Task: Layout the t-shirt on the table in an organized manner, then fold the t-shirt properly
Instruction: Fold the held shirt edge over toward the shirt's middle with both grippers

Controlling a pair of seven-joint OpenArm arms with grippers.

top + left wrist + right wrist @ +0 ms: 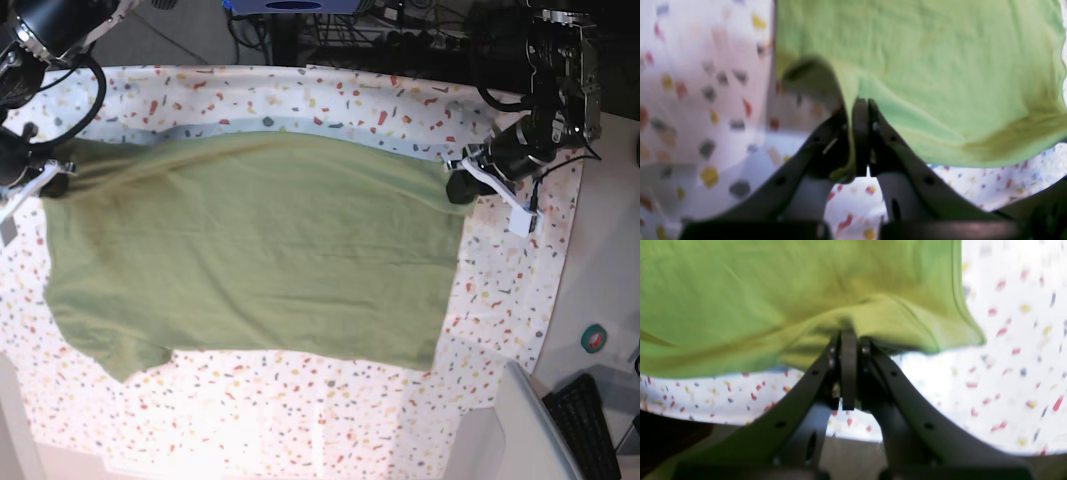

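Item one: a plain olive-green short-sleeved soft cotton t-shirt point(250, 260). We find it spread wide across the middle of the table, mostly flat, with its far edge drawn taut between the two arms. One sleeve shows at the near left of the base view. We cannot make out a collar tag.

Item two: a large flat table covered by a white cloth flecked with red, orange, yellow and grey point(300, 420). We see bare cloth around the shirt on all sides.

Item three: the dark left gripper point(861, 103), at the right of the base view. We see its jaws pressed together on a pinch of the shirt's edge, with a fold of green fabric running down between them. In its wrist view the cloth lifts up to the jaws, a shadowed hollow just beside them.

Item four: the dark right gripper point(849, 335), at the left edge of the base view. We see its jaws likewise closed together on the shirt's edge, near a hemmed corner. The fabric bunches into a ridge where it meets the jaws.

Item five: at the near right of the base view, off the cloth, a black keyboard point(590, 425) and a small round green-ringed object point(595, 338).
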